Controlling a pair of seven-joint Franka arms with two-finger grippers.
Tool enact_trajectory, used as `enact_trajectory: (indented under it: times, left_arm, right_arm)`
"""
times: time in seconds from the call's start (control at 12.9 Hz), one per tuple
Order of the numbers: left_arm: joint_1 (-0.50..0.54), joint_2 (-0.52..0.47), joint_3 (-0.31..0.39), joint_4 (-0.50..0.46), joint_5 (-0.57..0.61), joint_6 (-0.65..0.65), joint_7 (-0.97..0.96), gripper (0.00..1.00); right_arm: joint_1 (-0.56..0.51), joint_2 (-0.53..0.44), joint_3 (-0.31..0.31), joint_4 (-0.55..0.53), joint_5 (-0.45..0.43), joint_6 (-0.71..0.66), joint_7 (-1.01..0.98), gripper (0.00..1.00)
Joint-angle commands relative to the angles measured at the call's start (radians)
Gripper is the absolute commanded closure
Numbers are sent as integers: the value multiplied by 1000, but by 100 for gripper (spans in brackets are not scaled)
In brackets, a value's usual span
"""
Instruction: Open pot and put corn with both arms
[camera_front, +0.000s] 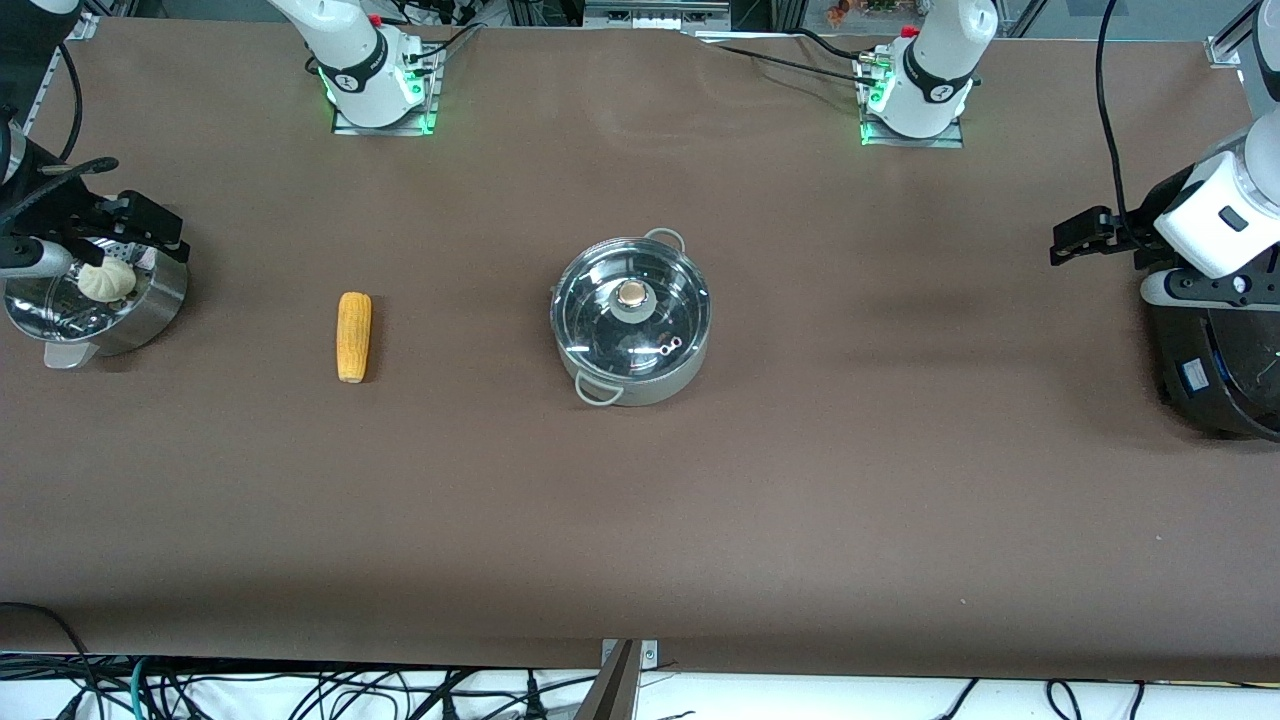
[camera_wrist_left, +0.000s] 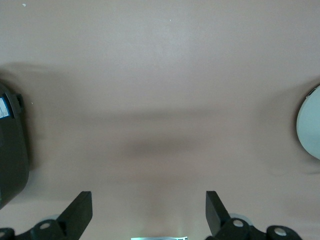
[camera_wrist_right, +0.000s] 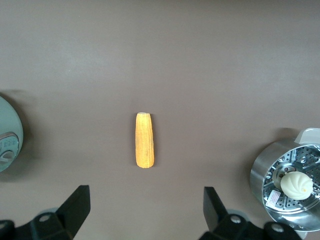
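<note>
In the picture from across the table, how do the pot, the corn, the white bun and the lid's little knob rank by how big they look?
1. The pot, clearly widest.
2. The corn, long but slim.
3. The white bun, shorter than the corn though rounder.
4. The lid's knob, smallest.

Both grippers hang open near the table's ends, touching none of them.

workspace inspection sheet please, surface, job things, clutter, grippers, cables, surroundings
Surface: brown table, bare at its middle apart from the job's things.
Job's things: pot, glass lid on; corn cob lying beside it, toward the right arm's end.
Clutter: steamer basket holding a white bun; black rice cooker at the left arm's end.
Grippers: right gripper over the table by the corn, jaws open; left gripper over bare table, jaws open.
Cables: loose cables below the table's near edge.
Surroundings: metal framing beyond the table's far edge.
</note>
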Motion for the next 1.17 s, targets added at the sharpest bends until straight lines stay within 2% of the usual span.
enact_trajectory:
  times: [0.0, 0.85, 1.01, 1.09]
  left_arm:
    - [13, -23, -6, -19, -27, -5, 4, 0]
    - [13, -17, -11, -12, -47, -11, -35, 0]
    - [10, -12, -35, -2, -53, -11, -83, 0]
    - [7, 0, -84, 7, -53, -8, -138, 0]
  right_arm:
    - [3, 3, 3, 15, -10, -10, 43, 0]
    - [3, 8, 4, 20, -14, -10, 48, 0]
    - [3, 8, 4, 18, -13, -10, 48, 0]
    - [3, 8, 4, 18, -11, -10, 50, 0]
